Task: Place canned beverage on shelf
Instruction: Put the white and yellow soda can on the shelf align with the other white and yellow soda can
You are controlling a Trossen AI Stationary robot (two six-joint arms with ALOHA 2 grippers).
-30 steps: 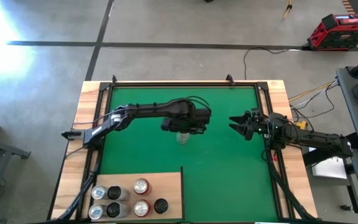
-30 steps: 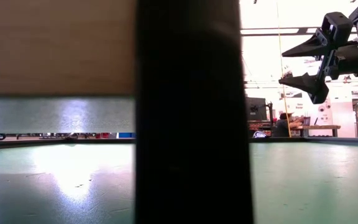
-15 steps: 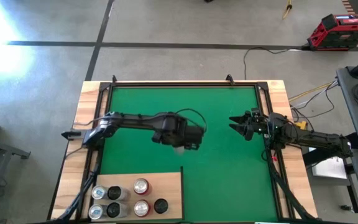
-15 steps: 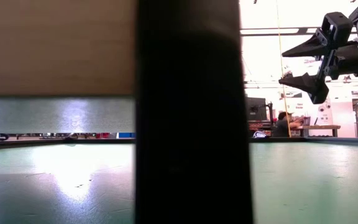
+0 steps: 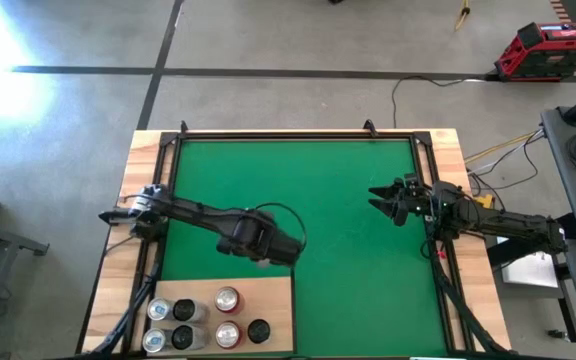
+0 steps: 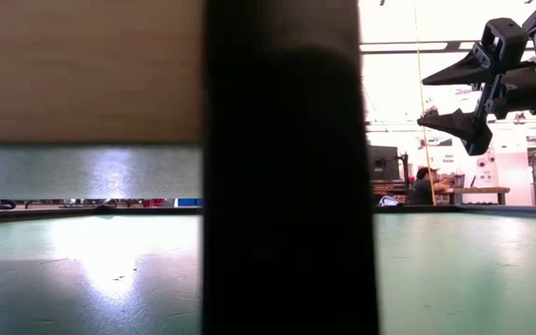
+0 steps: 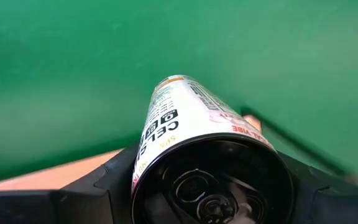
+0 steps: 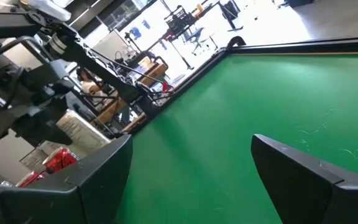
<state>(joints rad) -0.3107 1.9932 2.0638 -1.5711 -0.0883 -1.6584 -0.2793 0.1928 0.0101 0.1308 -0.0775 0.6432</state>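
Green felt mat (image 5: pixel 348 200) fills most of the table, and the pale wooden shelf (image 5: pixel 273 295) sits at its seven o'clock corner, already crowded with seven cans (image 5: pixel 205 320) standing in two rows. Only the strip along the shelf's three o'clock side and its far edge looks bare, so the biggest risk I see is a collision: if the incoming can descends too near the standing ones, it could knock a neighbour over and set off the whole cluster.

Next in size, the left arm reaches from nine o'clock toward the mat's middle, its left gripper (image 5: pixel 268 250) closed around a white canned beverage (image 7: pixel 191 124), hovering just beyond the shelf's far edge. The left wrist view shows the can clamped between the dark fingers (image 7: pixel 114 177), with wood just coming into sight beneath. Released here, or tilted, it would probably land on the felt or catch the shelf's lip and topple.

Smaller still, the right gripper (image 5: pixel 380 200) waits at three o'clock with its jaws parted and nothing between them, well apart from the work, so it poses little hazard.
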